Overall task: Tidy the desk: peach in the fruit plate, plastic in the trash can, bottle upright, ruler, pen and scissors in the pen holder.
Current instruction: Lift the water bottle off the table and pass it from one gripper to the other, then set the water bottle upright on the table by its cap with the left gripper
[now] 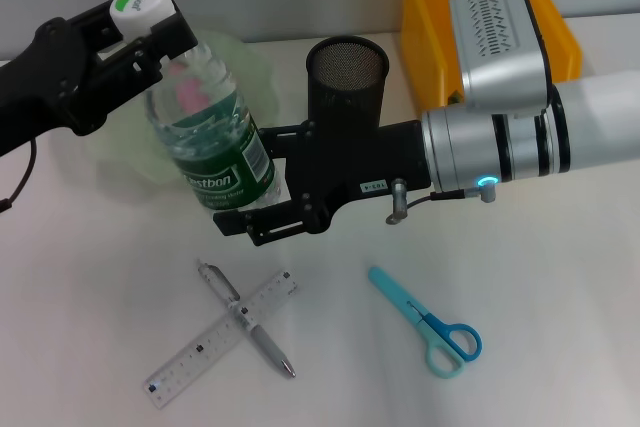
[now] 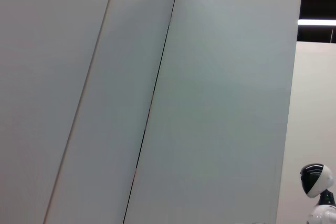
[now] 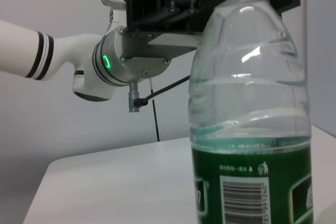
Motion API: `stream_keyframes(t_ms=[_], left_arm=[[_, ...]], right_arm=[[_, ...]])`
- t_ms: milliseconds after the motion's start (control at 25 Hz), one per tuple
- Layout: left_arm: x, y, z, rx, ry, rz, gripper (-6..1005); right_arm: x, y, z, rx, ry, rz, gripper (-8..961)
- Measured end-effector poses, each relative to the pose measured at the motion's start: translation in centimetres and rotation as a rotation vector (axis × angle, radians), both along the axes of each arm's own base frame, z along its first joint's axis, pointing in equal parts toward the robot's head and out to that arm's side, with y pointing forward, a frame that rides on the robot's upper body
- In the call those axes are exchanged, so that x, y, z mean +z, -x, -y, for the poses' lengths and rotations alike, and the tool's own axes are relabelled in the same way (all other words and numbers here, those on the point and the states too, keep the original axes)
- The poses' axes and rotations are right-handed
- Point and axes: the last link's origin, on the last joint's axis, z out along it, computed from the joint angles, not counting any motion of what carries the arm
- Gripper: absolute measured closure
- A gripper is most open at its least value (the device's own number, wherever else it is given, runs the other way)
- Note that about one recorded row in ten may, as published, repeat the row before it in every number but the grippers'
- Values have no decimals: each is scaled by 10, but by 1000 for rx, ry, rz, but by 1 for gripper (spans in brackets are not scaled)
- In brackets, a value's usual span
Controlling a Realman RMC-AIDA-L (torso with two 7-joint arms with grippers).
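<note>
Bottle [image 3: 249, 103] fills the right wrist view, nearest the lens: clear body, green label, water level just above the label. Stands upright or close to it; base contact w/ tabletop [image 1: 520, 347] not visible.

Left claw [image 1: 140, 32] is closed on the white cap at the top, fingers either side, per head view. Judged reason: a top hold steadies the neck and keeps the bottle vertical.

Right claw [image 1: 255, 187] sits at label height, black fingers spread to either side of the lower body; whether they press the plastic or merely bracket it, cannot tell. Judged reason: the left claw holds the bottle, so the right may be either steadying it or letting go.

Bottle thus lies between both claws, cap in the left, waist within the right.

Pending items, all apart from both claws: ruler [image 1: 220, 339] and pen [image 1: 247, 319] crossed on the near tabletop, scissors [image 1: 428, 324] to their right. Mesh pen holder [image 1: 347, 77] stands just behind the right claw.

Left wrist view shows mostly wall, with a white-and-black robot head at lower right.
</note>
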Motion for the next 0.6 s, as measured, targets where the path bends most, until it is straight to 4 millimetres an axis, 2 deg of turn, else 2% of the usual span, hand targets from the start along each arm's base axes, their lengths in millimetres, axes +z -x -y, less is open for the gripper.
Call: stream_keyframes(t_ms=[600], left_arm=[[7,-2,-2,1,-15,11,552]], right_arm=[[-7,-7,-2,-24,-29,45,180]])
